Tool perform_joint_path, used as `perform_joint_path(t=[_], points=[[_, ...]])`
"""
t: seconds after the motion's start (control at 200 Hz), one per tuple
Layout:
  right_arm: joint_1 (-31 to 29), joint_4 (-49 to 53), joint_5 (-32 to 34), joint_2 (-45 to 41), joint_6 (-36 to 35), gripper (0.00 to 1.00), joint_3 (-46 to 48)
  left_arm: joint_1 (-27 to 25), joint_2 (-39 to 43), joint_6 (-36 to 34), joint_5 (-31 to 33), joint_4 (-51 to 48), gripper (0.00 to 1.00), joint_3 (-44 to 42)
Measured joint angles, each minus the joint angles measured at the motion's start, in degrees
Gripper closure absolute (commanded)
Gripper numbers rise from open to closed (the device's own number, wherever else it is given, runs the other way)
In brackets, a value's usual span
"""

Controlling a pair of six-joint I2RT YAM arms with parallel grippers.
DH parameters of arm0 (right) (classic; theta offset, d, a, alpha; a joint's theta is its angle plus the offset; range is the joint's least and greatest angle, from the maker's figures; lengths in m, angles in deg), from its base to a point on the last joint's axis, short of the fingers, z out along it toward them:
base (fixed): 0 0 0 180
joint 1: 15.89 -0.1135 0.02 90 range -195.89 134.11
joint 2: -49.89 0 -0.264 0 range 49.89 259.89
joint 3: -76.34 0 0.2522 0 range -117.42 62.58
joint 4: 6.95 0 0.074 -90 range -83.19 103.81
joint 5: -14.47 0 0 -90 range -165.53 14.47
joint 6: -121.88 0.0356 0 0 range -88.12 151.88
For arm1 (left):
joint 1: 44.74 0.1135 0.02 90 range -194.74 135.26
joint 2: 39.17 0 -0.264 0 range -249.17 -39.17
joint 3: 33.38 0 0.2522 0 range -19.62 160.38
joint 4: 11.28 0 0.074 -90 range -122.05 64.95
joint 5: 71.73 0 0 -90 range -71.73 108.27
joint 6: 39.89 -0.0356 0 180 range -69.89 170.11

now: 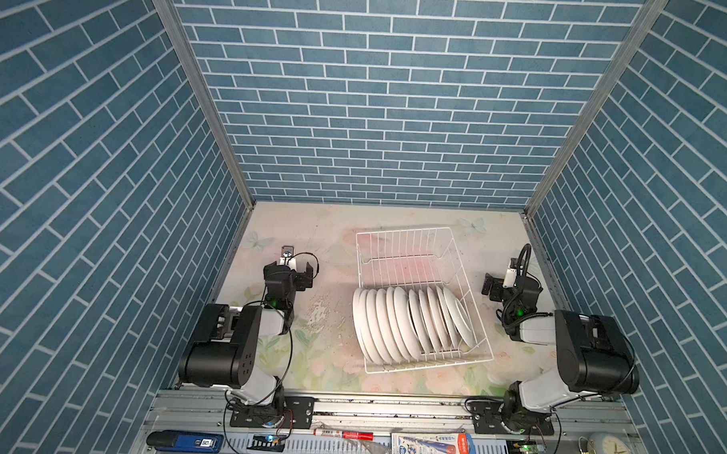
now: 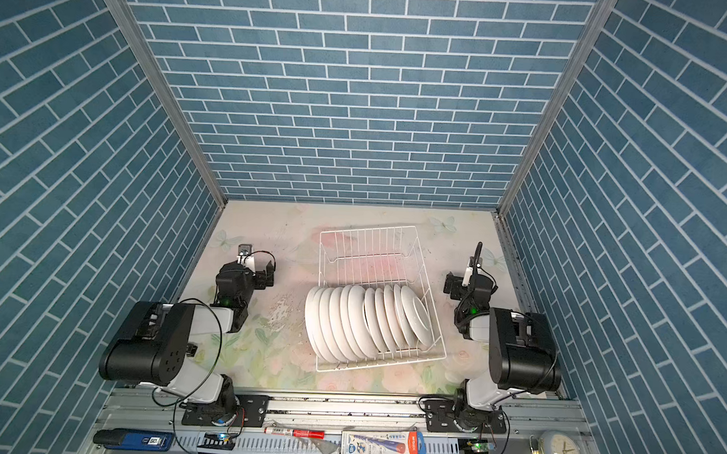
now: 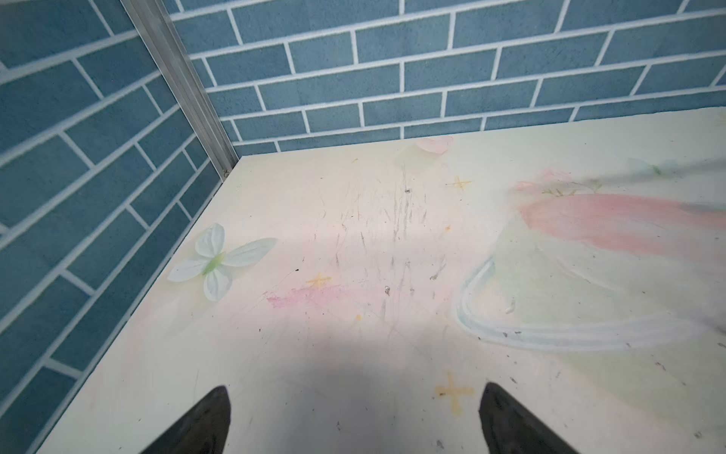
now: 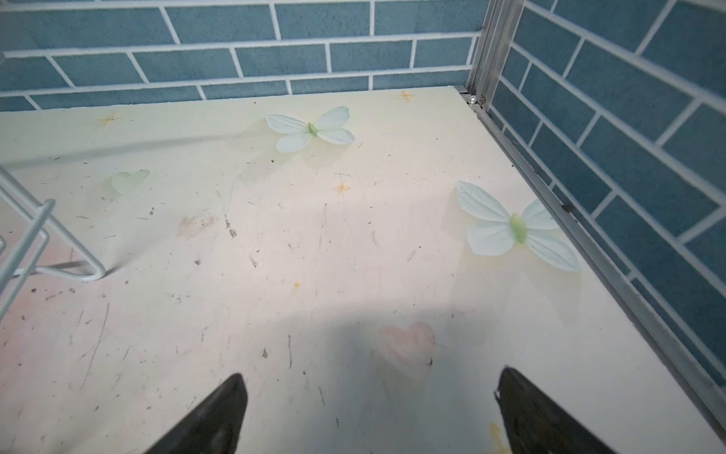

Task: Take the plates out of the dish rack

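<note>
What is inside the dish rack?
White plates stand on edge in the near half of the dish rack; the far half shows only bare wire. Each plate covers most of the next.

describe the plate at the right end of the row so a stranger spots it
On the floral table, find the white wire dish rack. In its near half plates stand on edge. Pick the rightmost plate, beside the rack's right wall: only its broad side shows whole.

Two legible marks at the front edge of the bench
Blue device near the left corner reads "50"; pencil pack right of the middle carries a round "HB".
</note>
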Motion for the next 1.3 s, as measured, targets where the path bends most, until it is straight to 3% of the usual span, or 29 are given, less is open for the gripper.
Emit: perform_joint_path(t=[1.295], points=[[0.00, -0.87, -1.29, -0.61, -0.09, 0.01, 0.37, -0.09, 0.33, -0.46, -0.85, -0.68, 0.01, 0.00]])
